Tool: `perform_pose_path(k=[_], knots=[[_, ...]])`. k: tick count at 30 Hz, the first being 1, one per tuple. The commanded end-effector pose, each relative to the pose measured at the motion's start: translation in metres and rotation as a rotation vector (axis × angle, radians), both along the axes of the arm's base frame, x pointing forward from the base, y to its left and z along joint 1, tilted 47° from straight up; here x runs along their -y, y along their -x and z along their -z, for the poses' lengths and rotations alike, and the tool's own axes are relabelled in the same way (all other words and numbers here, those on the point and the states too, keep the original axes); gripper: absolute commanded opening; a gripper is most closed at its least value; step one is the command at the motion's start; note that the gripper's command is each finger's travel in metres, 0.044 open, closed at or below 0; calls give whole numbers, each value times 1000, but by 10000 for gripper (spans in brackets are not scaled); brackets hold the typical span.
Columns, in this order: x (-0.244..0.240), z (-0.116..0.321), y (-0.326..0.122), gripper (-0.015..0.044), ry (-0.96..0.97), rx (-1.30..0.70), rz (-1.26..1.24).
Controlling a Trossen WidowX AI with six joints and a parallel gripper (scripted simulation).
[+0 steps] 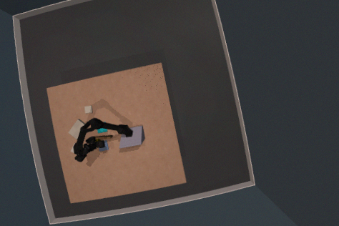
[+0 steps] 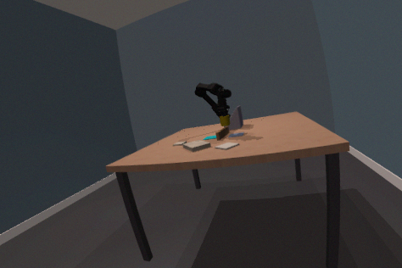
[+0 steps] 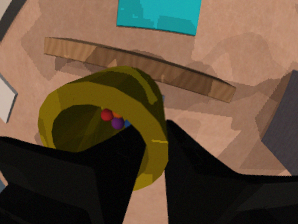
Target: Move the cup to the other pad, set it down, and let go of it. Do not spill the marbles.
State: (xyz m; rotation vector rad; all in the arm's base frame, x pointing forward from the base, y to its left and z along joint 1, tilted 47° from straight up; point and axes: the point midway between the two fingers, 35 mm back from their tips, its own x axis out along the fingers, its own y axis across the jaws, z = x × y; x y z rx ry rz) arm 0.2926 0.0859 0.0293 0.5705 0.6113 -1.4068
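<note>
The yellow cup (image 2: 225, 121) (image 3: 102, 92) is held above the table, on the blue pad's side of the wooden barrier. My gripper (image 3: 157, 124) is shut on the cup's wall, with one finger inside the rim and one outside. Several marbles (image 3: 117, 123), red, purple, orange and blue, show inside the cup; a finger hides part of its inside. The teal pad (image 1: 102, 131) (image 2: 210, 137) (image 3: 157, 15) is bare, beyond the barrier. The blue pad (image 1: 104, 146) (image 2: 237, 135) lies on the near side, mostly hidden by the cup and fingers in the wrist view.
The low wooden barrier (image 2: 222, 133) (image 3: 140, 67) stands between the pads, just ahead of the cup in the wrist view. A grey-purple block (image 1: 132, 140) (image 2: 237, 119) (image 3: 285, 130) stands at one side. A pale flat box (image 1: 76, 128) (image 2: 197, 146) and a small pale block (image 1: 88, 109) also lie on the table.
</note>
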Motion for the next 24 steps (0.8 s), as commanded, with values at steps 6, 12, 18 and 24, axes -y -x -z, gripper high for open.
perform_pose_path(k=[6,12,18,24], knots=[[15,-17,1,0,2,-1,-5],[24,-27,2,0,3,-1,-5],[34,-38,3,0,4,-1,-5],[43,-48,4,0,5,-1,-5]])
